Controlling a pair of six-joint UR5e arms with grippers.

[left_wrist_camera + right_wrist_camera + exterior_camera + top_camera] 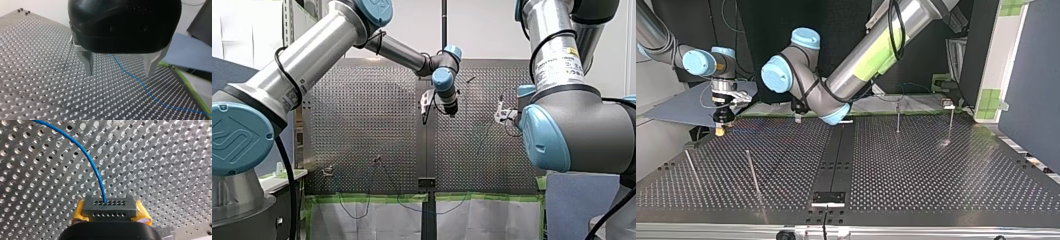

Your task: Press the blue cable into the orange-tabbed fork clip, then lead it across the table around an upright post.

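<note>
My right claw [109,207] is clamped on the dark block at the blue cable's end, its yellow pads [78,213] pressed to the block's sides. The cable leaves between them and curves away over the perforated desk [162,157]. My left claw [120,73] hangs just above the desk, its metal fingers [88,62] apart, with the cable lying on the desk between them. In the top view the cable seems only a faint blue streak beside my right claw, with an upright post [754,174] standing apart from it.

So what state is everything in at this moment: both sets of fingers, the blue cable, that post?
left gripper: fingers open, holding nothing.
right gripper: fingers shut on the dark block at the blue cable's end.
blue cable: its end in the block held by the right gripper, curving loose over the table.
post: standing upright.
</note>
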